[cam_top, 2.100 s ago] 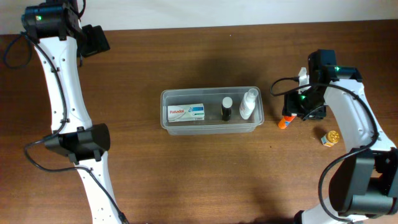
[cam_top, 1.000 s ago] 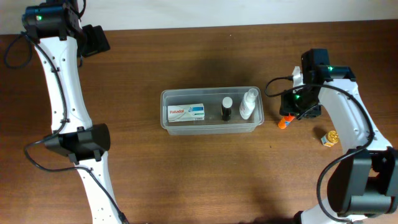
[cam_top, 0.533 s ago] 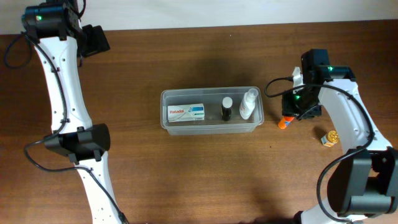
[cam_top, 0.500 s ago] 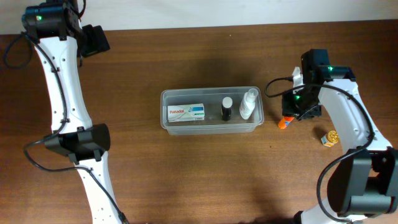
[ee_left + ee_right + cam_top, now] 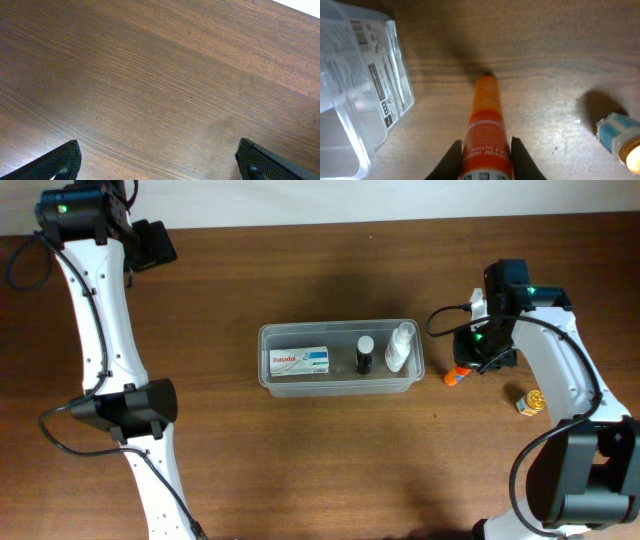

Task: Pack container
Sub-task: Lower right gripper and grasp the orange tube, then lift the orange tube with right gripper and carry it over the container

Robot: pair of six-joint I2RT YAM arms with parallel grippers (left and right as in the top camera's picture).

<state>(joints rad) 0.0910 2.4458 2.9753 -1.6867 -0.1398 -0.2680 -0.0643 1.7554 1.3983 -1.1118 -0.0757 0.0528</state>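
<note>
Risk, my read: left tool (image 5: pixel 160 163) idle, jaws apart over bare surface (image 5: pixel 330 460), so nothing braces the container (image 5: pixel 340 327) mid-surface, and the right tool (image 5: pixel 485 155), clamped on the orange tube (image 5: pixel 485 112) just right of it, could clip its wall and shove it; it's a clear, rimmed, round-cornered tub holding a white box (image 5: pixel 297 361), dark bottle (image 5: pixel 364 355) and white-capped bottle (image 5: pixel 398 348).

**Matt wood under glossy plastics**

The table (image 5: pixel 160 75) was shown as brown wood, finely grained and dull in sheen. The orange tube (image 5: pixel 486 120), clasped between the fingers of the right gripper (image 5: pixel 486 156), was seen as smooth, glossy plastic with a printed label. To that gripper's left, the container (image 5: pixel 350 125) was shown as clear, shiny plastic. The pads (image 5: pixel 60 161) of the left gripper (image 5: pixel 160 165) were seen as black and finely textured.
</note>
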